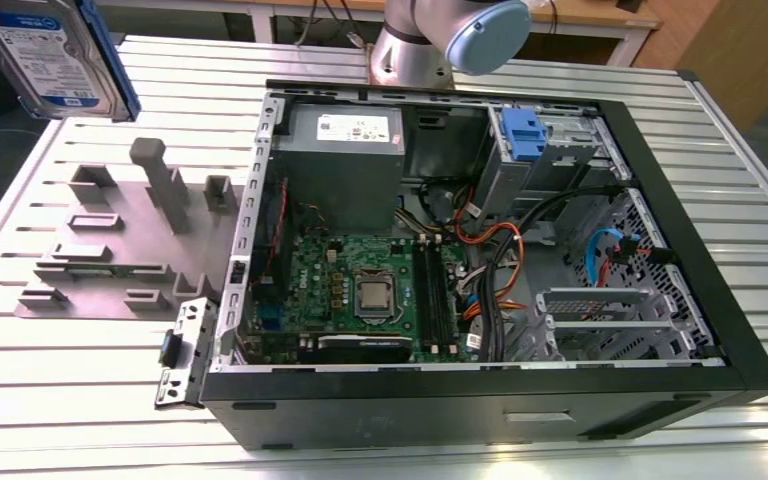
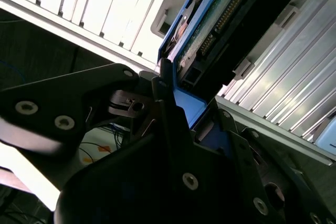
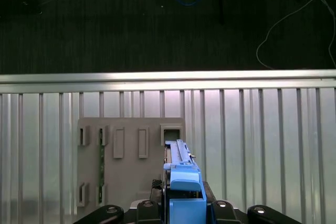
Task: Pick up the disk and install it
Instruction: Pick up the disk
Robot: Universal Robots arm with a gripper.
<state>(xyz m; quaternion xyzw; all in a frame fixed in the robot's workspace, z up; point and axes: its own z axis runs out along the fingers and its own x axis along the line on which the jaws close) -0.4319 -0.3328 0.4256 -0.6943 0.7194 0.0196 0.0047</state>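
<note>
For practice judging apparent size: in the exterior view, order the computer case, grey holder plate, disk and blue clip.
Computer case
grey holder plate
disk, partly cut off and maybe nearer the camera, so unsure
blue clip

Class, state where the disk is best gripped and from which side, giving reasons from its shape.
Grip the disk across its two flat faces near one end, at the blue carrier frame, approaching end-on. It is thin and flat, so those faces give parallel surfaces, as the end effector clamps it now.
</note>
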